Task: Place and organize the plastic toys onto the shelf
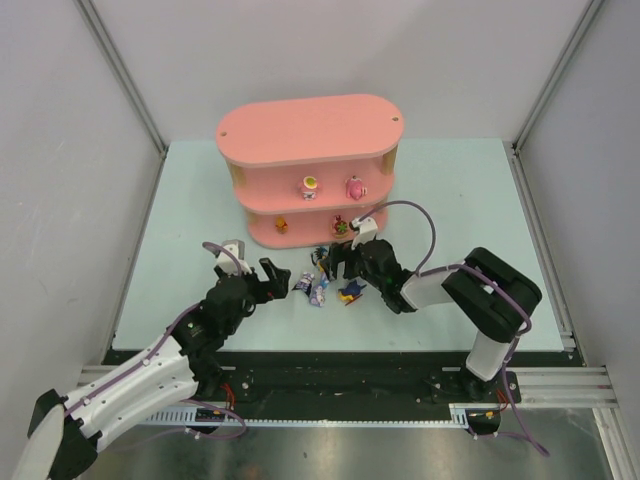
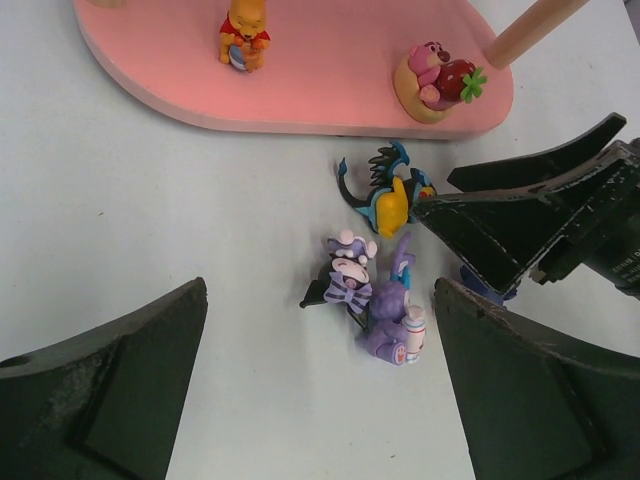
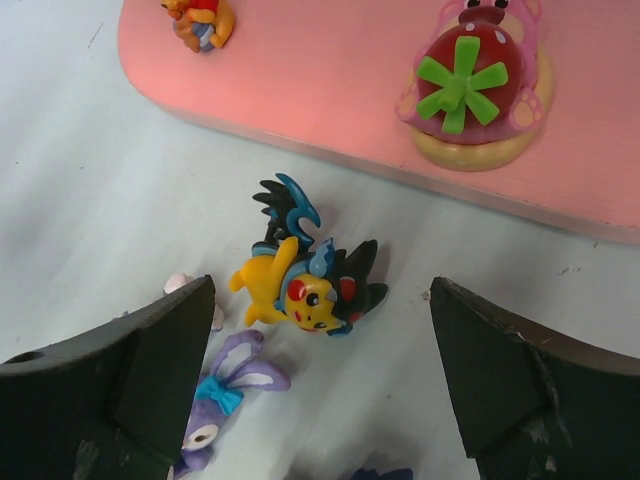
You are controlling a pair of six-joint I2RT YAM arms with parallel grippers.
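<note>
Right gripper [image 3: 320, 300]: fingers wide apart, empty, straddling the small yellow plastic figurine [image 3: 300, 290] in a spiky black-blue costume, lying just beside the pink oval shelf board [image 3: 330, 90].
Left gripper [image 2: 320, 300]: fingers spread, empty, above the table, left of the purple plastic rabbit toy [image 2: 395, 325].
Handling: likely light, rigid, slick; pinch the torso.
Obstacles: rabbit close by; grippers crowd each other.

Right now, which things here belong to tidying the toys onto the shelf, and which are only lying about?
Job: pink three-tier shelf; yellow-black plastic figurine; purple plastic rabbit; orange bear figurine; pink bear figurine.
Not the job: pale green table; grey metal rail.
</note>
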